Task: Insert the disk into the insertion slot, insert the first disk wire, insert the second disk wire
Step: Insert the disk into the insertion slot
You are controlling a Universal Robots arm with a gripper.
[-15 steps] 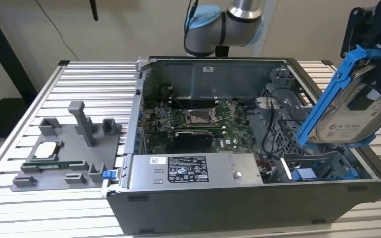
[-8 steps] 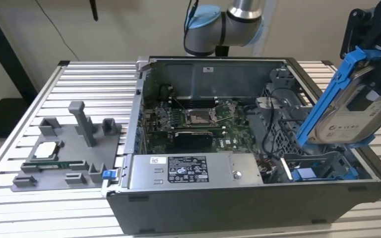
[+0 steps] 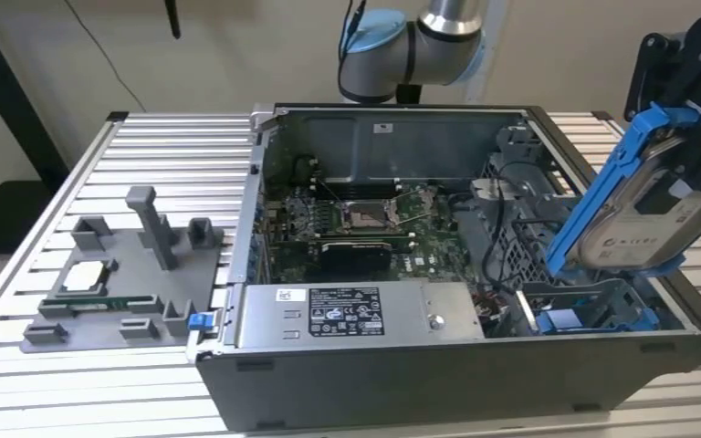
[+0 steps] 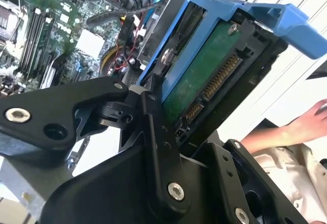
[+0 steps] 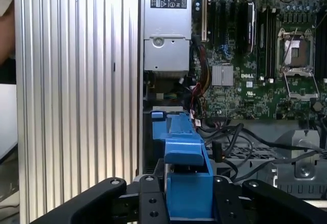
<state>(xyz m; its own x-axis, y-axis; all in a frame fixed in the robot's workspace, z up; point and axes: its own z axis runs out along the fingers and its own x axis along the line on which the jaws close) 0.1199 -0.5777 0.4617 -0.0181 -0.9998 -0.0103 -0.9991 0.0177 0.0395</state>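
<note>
One arm comes in at the top of the exterior view, and its black tool (image 3: 692,119) is clamped on the disk (image 3: 637,205). The disk hangs in the air, steeply tilted, at the exterior view's right, over the open computer case (image 3: 448,383). Beneath the disk's lower end lies the slot (image 3: 594,315), a grey bay with blue rails in the case's near corner; the disk is not seated in it. The case stands on a ribbed metal surface (image 3: 168,146), and a grey tray (image 3: 107,283) of small parts lies beside it at the exterior view's left. In the second wrist view the tool (image 4: 199,89) grips the disk (image 4: 204,66) by its blue frame, one black finger (image 4: 153,122) pressed against the frame's edge, with the disk's green underside and connector facing the camera. The circuit board (image 4: 46,25) lies behind, and a person's hand (image 4: 306,127) is beyond the tool. In the first wrist view the disk (image 5: 186,178) appears edge-on between the fingers (image 5: 150,203) of the tool (image 5: 188,206), with the case's cables, the circuit board (image 5: 240,81) and the ribbed surface (image 5: 76,91) beyond it.
</note>
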